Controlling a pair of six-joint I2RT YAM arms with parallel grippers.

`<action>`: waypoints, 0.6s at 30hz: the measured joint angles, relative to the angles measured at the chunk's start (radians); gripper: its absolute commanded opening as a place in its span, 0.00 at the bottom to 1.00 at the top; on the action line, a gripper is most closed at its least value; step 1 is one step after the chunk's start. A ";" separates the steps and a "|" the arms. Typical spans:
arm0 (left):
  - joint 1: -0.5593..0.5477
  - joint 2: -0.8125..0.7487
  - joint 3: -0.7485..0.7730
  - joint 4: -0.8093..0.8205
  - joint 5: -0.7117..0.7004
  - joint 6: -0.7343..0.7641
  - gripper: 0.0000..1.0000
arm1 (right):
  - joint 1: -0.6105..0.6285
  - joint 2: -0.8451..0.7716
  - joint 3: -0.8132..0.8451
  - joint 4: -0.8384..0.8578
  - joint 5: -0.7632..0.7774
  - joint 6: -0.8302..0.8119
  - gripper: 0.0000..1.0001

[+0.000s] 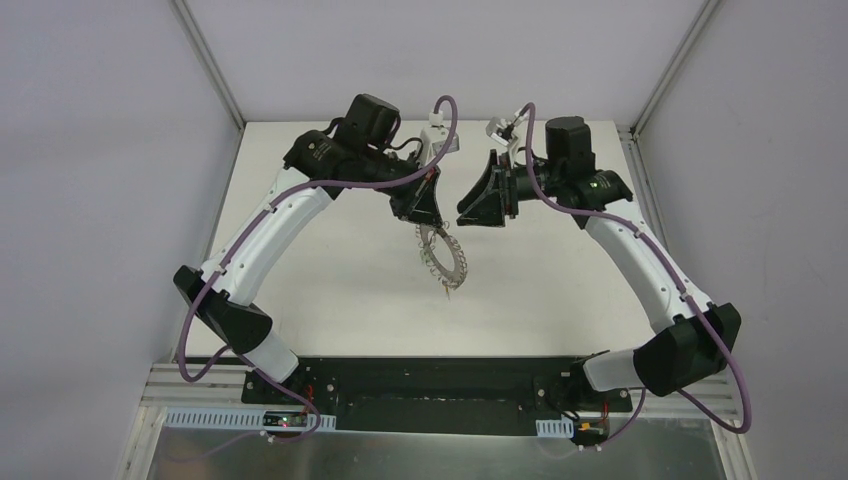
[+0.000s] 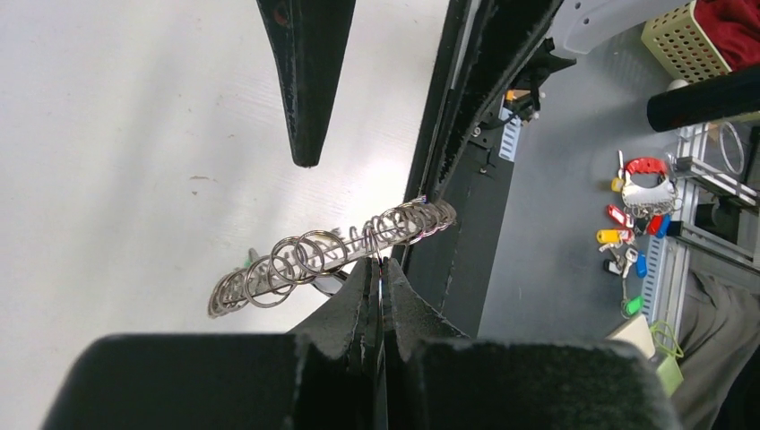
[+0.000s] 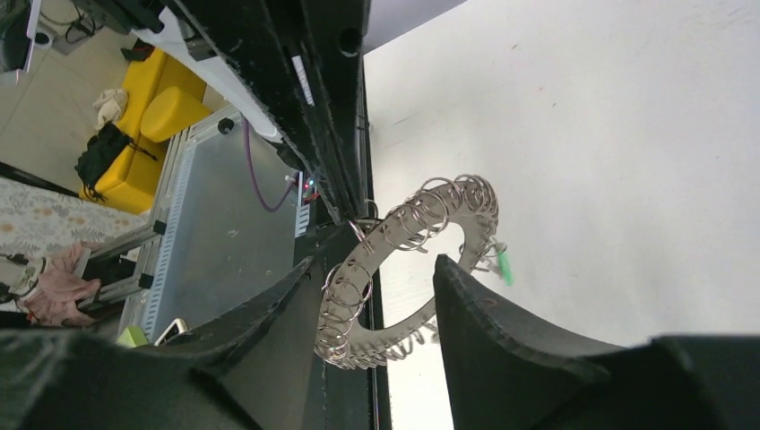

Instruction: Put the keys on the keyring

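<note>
Centrally, the grey metal keyring fringed with wire rings is gripped by closed left fingers over the white desk, well inside its edges, and flanked by parted right fingers.

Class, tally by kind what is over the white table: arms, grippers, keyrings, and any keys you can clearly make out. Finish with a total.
Arms: 2, left arm and right arm
Grippers: 2, left gripper and right gripper
Keyrings: 1, the keyring
Keys clearly seen: 1, the green key
Total: 6
</note>
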 measured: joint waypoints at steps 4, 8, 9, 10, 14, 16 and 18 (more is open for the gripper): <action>-0.001 0.003 0.000 -0.012 0.023 0.005 0.00 | 0.032 -0.001 0.010 -0.050 0.005 -0.056 0.52; -0.002 0.003 0.000 -0.012 0.045 0.006 0.00 | 0.060 -0.001 0.010 -0.087 0.009 -0.092 0.51; -0.003 0.003 0.000 -0.012 0.049 0.006 0.00 | 0.066 -0.001 0.010 -0.092 0.010 -0.096 0.50; -0.006 0.003 0.000 -0.012 0.050 0.006 0.00 | 0.070 -0.001 0.010 -0.096 0.010 -0.100 0.49; -0.013 0.003 0.000 -0.012 0.064 0.006 0.00 | 0.079 -0.001 0.015 -0.106 0.013 -0.106 0.43; -0.013 0.003 0.000 -0.012 0.068 0.006 0.00 | 0.081 -0.001 0.023 -0.109 0.013 -0.106 0.36; -0.013 0.003 0.000 -0.012 0.069 0.006 0.00 | 0.084 -0.001 0.033 -0.110 0.013 -0.105 0.30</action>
